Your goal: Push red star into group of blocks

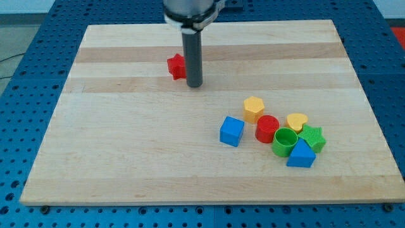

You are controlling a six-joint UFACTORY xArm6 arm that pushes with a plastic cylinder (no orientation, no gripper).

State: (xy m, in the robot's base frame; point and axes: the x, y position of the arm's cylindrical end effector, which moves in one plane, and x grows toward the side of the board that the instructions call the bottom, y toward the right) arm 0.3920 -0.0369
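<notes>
The red star [176,66] lies on the wooden board [126,139] near the view's top, left of centre. My tip [195,85] stands just to the star's right, touching or almost touching it, and the rod hides the star's right side. The group of blocks sits at the lower right: a blue cube [232,131], a yellow hexagon [254,109], a red cylinder [267,128], a yellow heart [297,121], a green cylinder [284,141], a green star [312,137] and a blue triangle [301,154]. The red star is far from the group, up and to the left.
The board lies on a blue perforated table [25,69]. The arm's body [192,12] hangs over the board's top edge.
</notes>
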